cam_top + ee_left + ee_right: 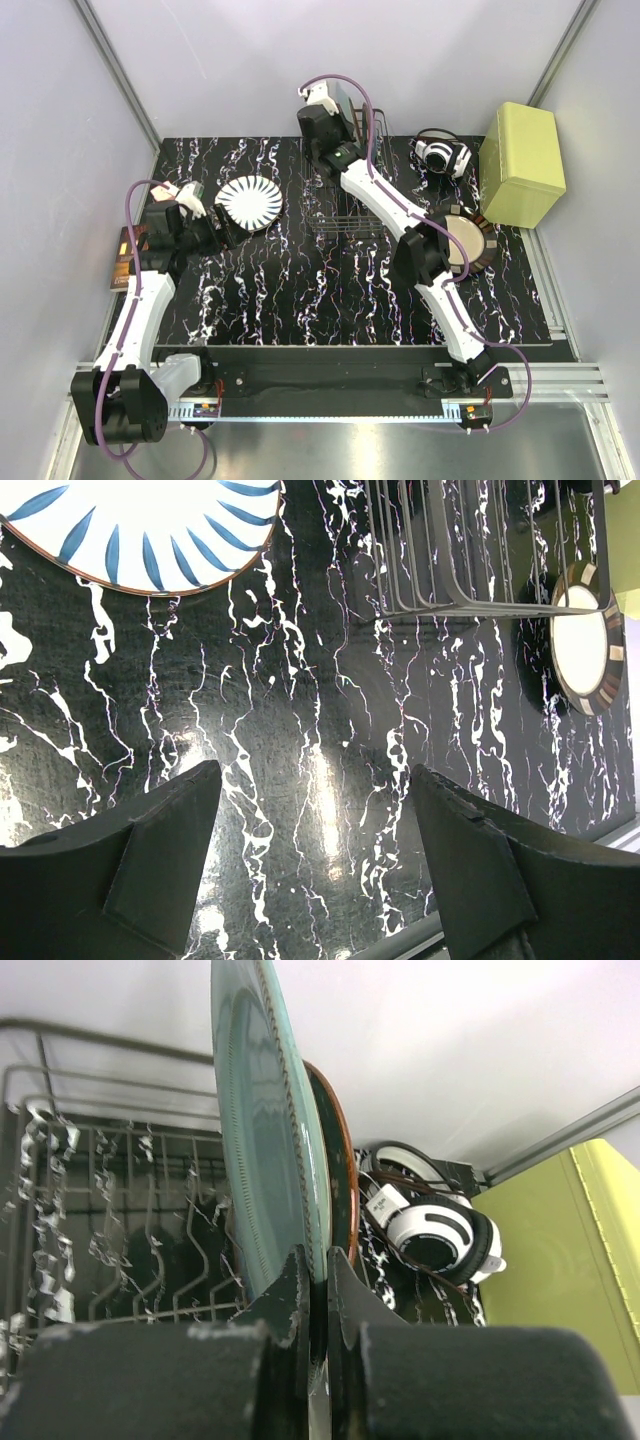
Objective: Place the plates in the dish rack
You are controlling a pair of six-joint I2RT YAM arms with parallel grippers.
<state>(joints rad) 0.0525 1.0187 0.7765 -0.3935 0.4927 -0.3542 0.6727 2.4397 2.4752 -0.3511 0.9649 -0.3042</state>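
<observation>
Slotting teal plate (255, 1130), pinched in right end effector (318, 1272), needs upright descent into dish rack (120, 1160); left end effector (315, 775) spread.

Dark wire dish rack (480, 608): bare metal rod, smooth, with a dull sheen.

Black tabletop with white marble veining (300, 780) around the rack: smooth and glossy, carrying lamp glare.

Teal round plate (255, 1140) at the rack: looks like glazed ceramic, glossy, with a beaded ridge near its rim.

Brown-rimmed plate (335, 1160), also at the rack: likewise glossy.

White plate with dark radial stripes (140, 530) left of the rack, and cream plate with brown striped rim (582, 640) right of it: smooth glaze.

White headphones (435, 1235) right of the rack: shiny plastic shells, black padded cushions.

Yellow-green box (560, 1260): matt, even surface; material undetermined.

Right gripper (312, 1270): fingers (290, 1300) black and matt, scuffed pale at the edges.

Left gripper (315, 820): fingers (160, 870) black and matt, faintly grainy.
</observation>
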